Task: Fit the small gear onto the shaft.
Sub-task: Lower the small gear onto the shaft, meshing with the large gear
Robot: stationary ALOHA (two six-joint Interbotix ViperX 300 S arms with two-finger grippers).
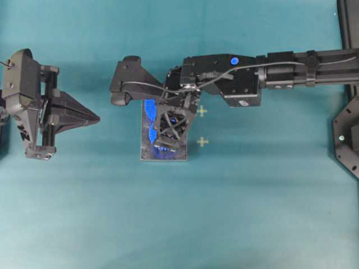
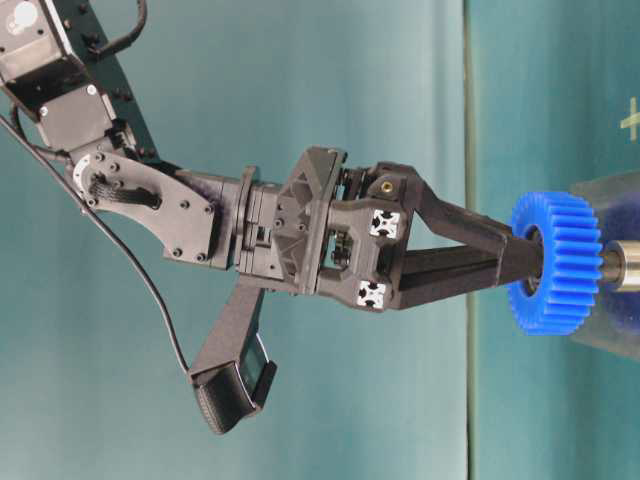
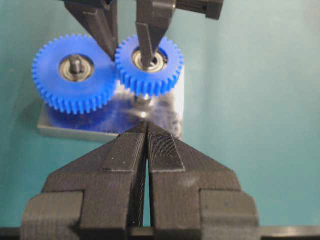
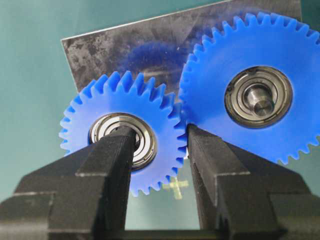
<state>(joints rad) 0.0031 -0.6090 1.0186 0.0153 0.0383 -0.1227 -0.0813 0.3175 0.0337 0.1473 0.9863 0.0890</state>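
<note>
The small gear [image 4: 120,135] is blue with a silver bearing centre. My right gripper [image 4: 159,132] is shut on it, one finger in the bearing hole and the other on the outer teeth. The gear hangs level over the dark grey plate [image 4: 115,45], in line with the shaft [image 3: 142,100], whose collar shows just beneath the gear [image 3: 150,65]. The table-level view shows the gear [image 2: 555,262] with the shaft [image 2: 625,265] running from it to the plate. Its teeth touch the larger blue gear [image 4: 255,85]. My left gripper [image 3: 146,130] is shut and empty, well clear at the left [image 1: 95,118].
The plate [image 1: 179,154] lies mid-table on teal cloth under the right arm. Two yellow cross marks [image 1: 202,111] [image 1: 202,142] sit just right of it. Black equipment [image 1: 348,140] stands at the right edge.
</note>
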